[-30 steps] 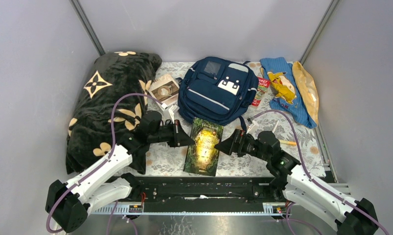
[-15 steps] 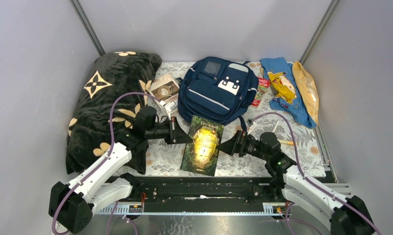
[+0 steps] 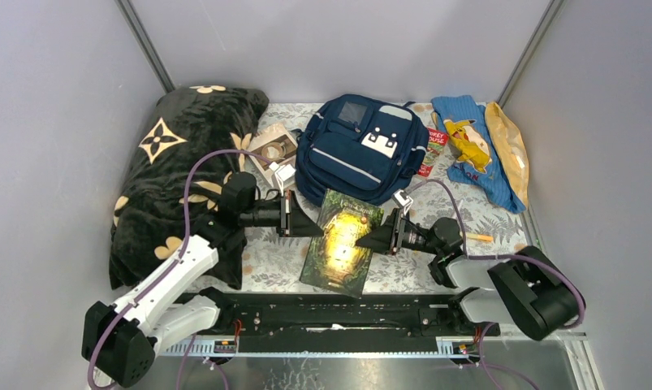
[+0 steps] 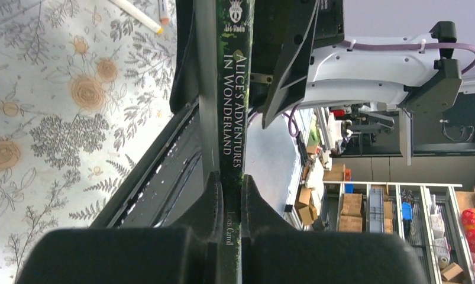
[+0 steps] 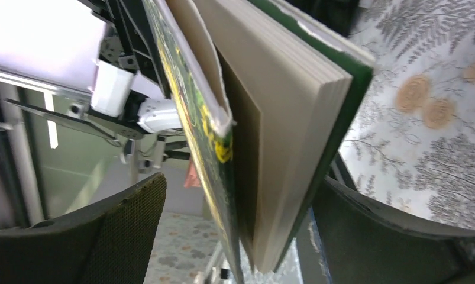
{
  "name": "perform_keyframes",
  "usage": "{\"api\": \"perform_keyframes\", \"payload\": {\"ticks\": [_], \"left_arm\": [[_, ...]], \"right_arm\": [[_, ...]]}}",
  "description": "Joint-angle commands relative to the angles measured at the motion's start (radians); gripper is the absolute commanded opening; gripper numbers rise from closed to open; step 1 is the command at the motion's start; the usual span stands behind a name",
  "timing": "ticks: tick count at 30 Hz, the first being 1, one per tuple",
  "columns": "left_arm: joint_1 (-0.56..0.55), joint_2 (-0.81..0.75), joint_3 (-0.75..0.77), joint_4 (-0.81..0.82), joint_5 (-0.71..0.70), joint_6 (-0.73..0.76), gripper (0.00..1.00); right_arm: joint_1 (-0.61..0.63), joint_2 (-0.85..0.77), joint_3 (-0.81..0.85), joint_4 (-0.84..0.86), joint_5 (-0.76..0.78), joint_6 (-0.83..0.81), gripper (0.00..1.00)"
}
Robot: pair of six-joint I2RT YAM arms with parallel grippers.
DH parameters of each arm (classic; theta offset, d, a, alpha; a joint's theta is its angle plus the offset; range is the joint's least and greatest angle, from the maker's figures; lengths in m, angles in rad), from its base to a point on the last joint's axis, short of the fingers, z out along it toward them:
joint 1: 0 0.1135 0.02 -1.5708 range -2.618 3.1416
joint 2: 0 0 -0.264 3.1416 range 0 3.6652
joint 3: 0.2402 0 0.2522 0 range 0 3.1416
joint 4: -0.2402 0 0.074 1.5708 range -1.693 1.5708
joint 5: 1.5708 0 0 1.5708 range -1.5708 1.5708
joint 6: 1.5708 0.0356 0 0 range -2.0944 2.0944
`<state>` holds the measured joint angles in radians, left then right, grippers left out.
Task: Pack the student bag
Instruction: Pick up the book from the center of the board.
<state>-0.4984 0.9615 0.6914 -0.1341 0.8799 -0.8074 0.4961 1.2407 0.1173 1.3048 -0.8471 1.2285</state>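
The navy blue student bag [image 3: 361, 150] lies at the back centre, front pocket up, and looks closed. A green book [image 3: 341, 240], "Alice's Adventures in Wonderland", hangs tilted just in front of it, between both grippers. My left gripper [image 3: 306, 226] is shut on the book's spine, as the left wrist view [image 4: 229, 180] shows on the spine [image 4: 231, 106]. My right gripper [image 3: 371, 241] straddles the book's page edge [image 5: 282, 130] with its jaws open [image 5: 241, 186]. The right finger [image 5: 388, 236] is against the back cover; the left finger [image 5: 128, 231] stands apart.
A black blanket with tan flowers [image 3: 184, 162] fills the left side. A small box [image 3: 272, 149] lies left of the bag and a red booklet [image 3: 433, 150] right of it. A light-blue cloth [image 3: 468, 146] and yellow pouch [image 3: 509, 146] lie back right. A pencil [image 3: 478, 237] is near the right arm.
The book has risen off the table. My left gripper moved up with it. The right arm folded in, its gripper still at the book's right edge.
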Motion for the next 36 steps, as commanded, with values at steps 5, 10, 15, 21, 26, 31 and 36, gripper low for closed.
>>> {"api": "perform_keyframes", "payload": {"ticks": [5,10,15,21,26,31,36], "left_arm": [[0.032,0.046,0.054,0.181,0.049,-0.038,0.00],[0.048,0.080,0.101,0.098,-0.017,0.022,0.00],[0.053,0.030,0.213,-0.096,-0.272,0.109,0.83],[0.071,-0.106,0.181,-0.156,-0.562,0.029,0.99],[0.072,-0.226,-0.012,-0.004,-0.659,-0.079,0.99],[0.071,-0.347,-0.214,0.246,-0.587,-0.270,0.99],[0.071,-0.331,-0.359,0.585,-0.505,-0.443,0.99]], "right_arm": [[-0.003,0.060,0.053,0.409,-0.054,0.219,0.64],[-0.003,0.009,0.059,0.364,0.003,0.262,0.00],[-0.003,-0.132,0.046,0.082,0.178,0.211,0.00],[-0.003,-0.383,0.090,-0.325,0.503,0.078,0.00],[-0.004,-0.428,0.208,-0.474,0.629,0.014,0.00],[-0.002,-0.292,0.263,-0.338,0.599,0.063,0.00],[0.000,-0.111,0.286,-0.116,0.541,0.158,0.00]]}}
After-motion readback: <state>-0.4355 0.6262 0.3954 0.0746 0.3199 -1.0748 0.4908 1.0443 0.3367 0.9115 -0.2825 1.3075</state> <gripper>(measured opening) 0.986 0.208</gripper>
